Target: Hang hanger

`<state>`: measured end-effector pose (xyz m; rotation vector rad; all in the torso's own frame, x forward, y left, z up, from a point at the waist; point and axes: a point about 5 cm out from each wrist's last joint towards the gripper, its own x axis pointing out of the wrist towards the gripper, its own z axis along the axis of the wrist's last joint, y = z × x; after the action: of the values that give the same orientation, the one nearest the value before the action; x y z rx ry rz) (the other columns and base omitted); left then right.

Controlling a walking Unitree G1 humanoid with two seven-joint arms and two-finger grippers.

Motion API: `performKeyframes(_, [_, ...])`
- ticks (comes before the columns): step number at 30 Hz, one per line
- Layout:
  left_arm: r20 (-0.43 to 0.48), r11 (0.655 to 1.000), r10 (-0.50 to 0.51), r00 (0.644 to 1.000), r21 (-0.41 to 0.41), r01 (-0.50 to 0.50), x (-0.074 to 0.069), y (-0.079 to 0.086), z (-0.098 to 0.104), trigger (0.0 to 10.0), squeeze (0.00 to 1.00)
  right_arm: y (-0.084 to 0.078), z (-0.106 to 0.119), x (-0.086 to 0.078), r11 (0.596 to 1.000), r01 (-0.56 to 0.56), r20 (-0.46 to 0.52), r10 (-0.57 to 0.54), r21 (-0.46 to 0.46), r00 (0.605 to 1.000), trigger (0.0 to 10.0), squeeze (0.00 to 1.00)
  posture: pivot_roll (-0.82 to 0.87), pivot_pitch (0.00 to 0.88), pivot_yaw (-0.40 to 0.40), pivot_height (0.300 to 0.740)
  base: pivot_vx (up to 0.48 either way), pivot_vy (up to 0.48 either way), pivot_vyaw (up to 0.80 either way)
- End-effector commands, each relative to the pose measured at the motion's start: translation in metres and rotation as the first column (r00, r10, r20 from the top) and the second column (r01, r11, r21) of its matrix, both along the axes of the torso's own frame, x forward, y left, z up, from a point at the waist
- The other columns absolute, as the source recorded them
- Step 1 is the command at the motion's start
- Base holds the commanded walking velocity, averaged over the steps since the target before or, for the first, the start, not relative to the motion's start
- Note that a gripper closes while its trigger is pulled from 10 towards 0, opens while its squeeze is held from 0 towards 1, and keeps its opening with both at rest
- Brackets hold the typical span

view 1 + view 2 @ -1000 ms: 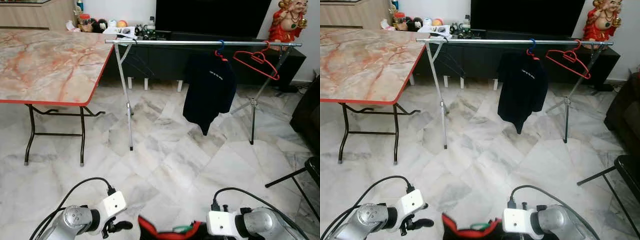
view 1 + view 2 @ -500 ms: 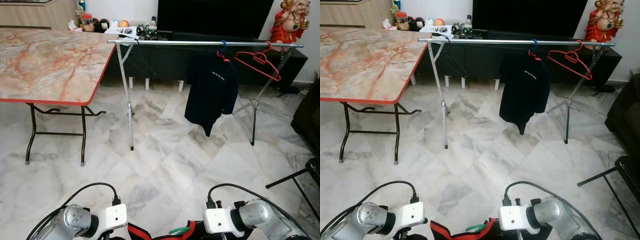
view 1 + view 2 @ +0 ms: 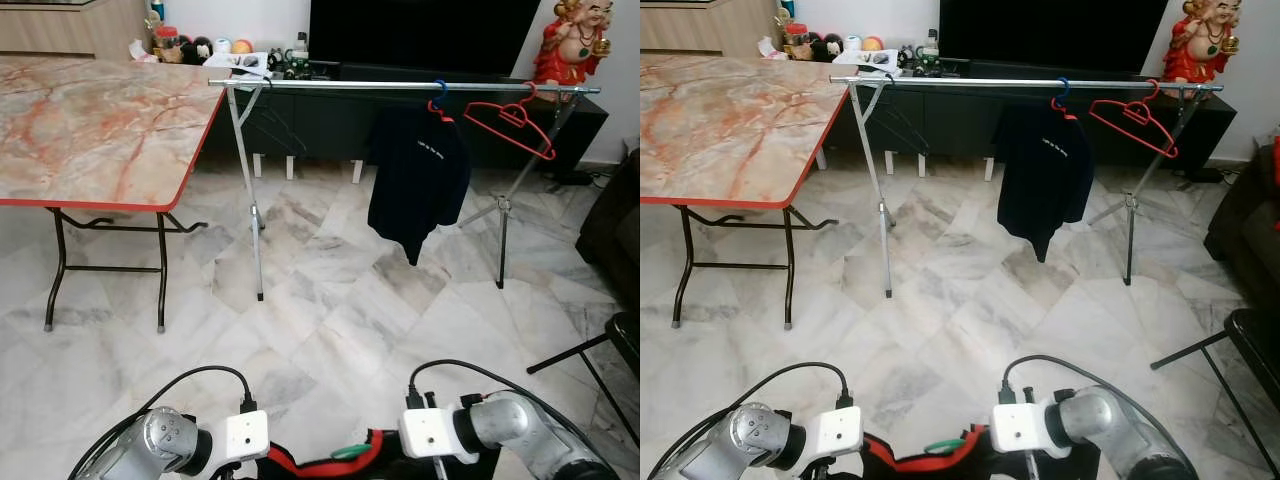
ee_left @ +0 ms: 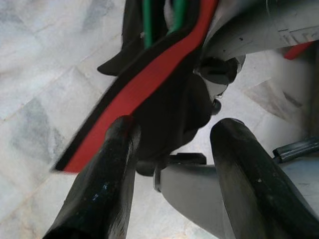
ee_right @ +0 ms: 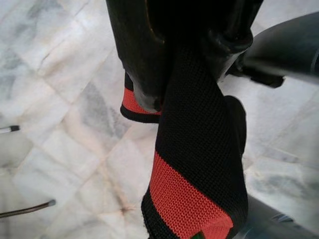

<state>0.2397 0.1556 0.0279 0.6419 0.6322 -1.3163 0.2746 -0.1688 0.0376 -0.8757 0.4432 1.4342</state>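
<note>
Garment (image 3: 330, 468), black knit with a red band, sits low between both arms at the bottom edge of the head views, well short of the rack (image 3: 400, 86); a green hanger (image 3: 348, 452) pokes out of it. Right gripper (image 5: 169, 74): jaws closed on the knit, cloth draping down past them. Left gripper (image 4: 172, 164): jaws apart, empty, with the garment beyond the fingertips, not clamped as far as I can see. Risks: grip looks to be on cloth only, so the hanger can slide out or the garment can slip off it in transit; hook may snag in the fabric; slack cloth can drag or catch an arm. Rail already carries a black shirt (image 3: 415, 180) and a red hanger (image 3: 510, 120), so pick the free span left of them. Hanger's long axis appears to run roughly side to side between the grippers; hook direction: cannot tell, mostly hidden.
</note>
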Motion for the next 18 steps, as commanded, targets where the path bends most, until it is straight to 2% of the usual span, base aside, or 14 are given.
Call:
performKeyframes(1, [0.021, 0.999, -0.011, 1.000, -0.030, 0.011, 0.001, -0.007, 0.004, 10.0, 0.00, 0.005, 0.004, 0.004, 1.000, -0.023, 0.028, 0.022, 0.011, 0.999, 10.0, 0.00, 0.08, 0.055, -0.072, 0.740, 0.000, 0.000, 0.00])
performKeyframes(5, [0.033, 0.998, 0.018, 0.999, -0.061, -0.016, 0.007, -0.014, 0.007, 10.0, 0.00, 0.012, 0.001, 0.001, 0.999, -0.052, 0.017, 0.051, 0.018, 0.999, 10.0, 0.00, 0.08, 0.054, -0.076, 0.740, 0.000, 0.000, 0.00])
performKeyframes(13, [0.051, 0.997, 0.015, 0.999, -0.071, -0.011, 0.011, -0.020, 0.010, 10.0, 0.00, 0.015, -0.003, -0.002, 0.997, -0.075, 0.009, 0.075, 0.012, 0.997, 10.0, 0.00, 0.08, 0.052, -0.078, 0.740, 0.000, 0.000, 0.00])
performKeyframes(18, [0.007, 0.996, -0.014, 1.000, -0.084, 0.015, 0.007, -0.020, 0.012, 10.0, 0.00, 0.015, -0.003, -0.001, 0.997, -0.072, 0.008, 0.072, 0.013, 0.997, 10.0, 0.00, 0.08, 0.054, -0.077, 0.740, 0.000, 0.000, 0.00])
